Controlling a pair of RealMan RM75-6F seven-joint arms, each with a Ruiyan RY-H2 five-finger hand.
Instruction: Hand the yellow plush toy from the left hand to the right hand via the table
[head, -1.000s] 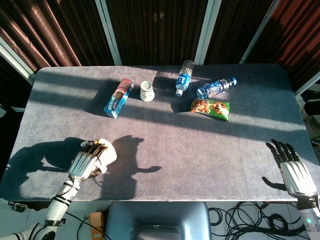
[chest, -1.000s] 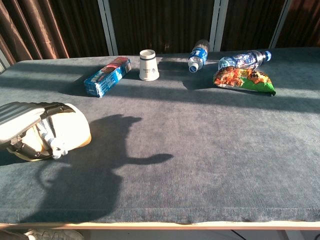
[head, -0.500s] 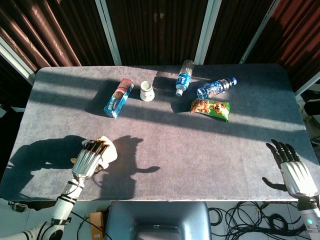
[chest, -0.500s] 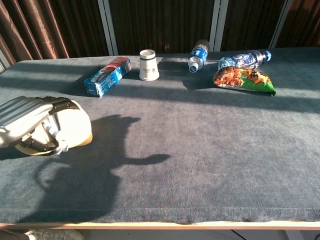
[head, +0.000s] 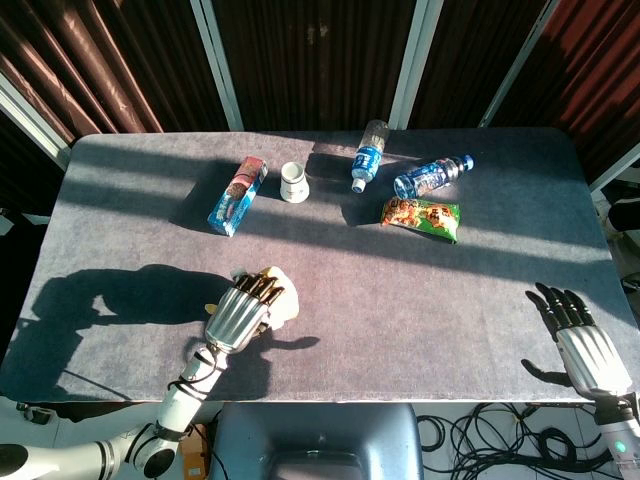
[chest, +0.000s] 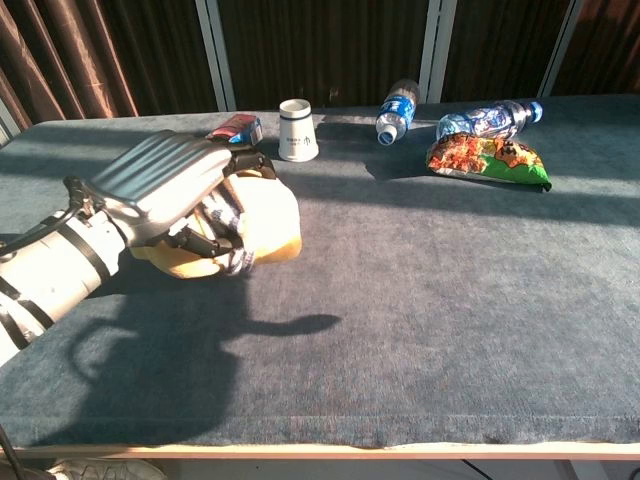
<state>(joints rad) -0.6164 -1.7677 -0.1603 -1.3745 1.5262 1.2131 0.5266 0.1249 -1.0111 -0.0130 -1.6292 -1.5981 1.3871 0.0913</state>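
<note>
The left hand (chest: 175, 190) grasps the yellow plush toy (chest: 262, 222), fingers (head: 255, 290) wrapped over its top; the right hand (head: 585, 345) hovers with fingers spread, released.

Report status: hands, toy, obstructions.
Left hand grips yellow plush toy over the table's near-centre. Right hand open at right edge. Nothing between them; bottles, snacks, cup at far side.

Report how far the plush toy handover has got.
Done: the left hand grips the yellow plush toy and holds it over the table, left of its middle. In hand: carrying it; whether it touches the cloth is unclear. Left: setting it down, letting go, and the right hand, open at the table's right edge, picking it up.
</note>
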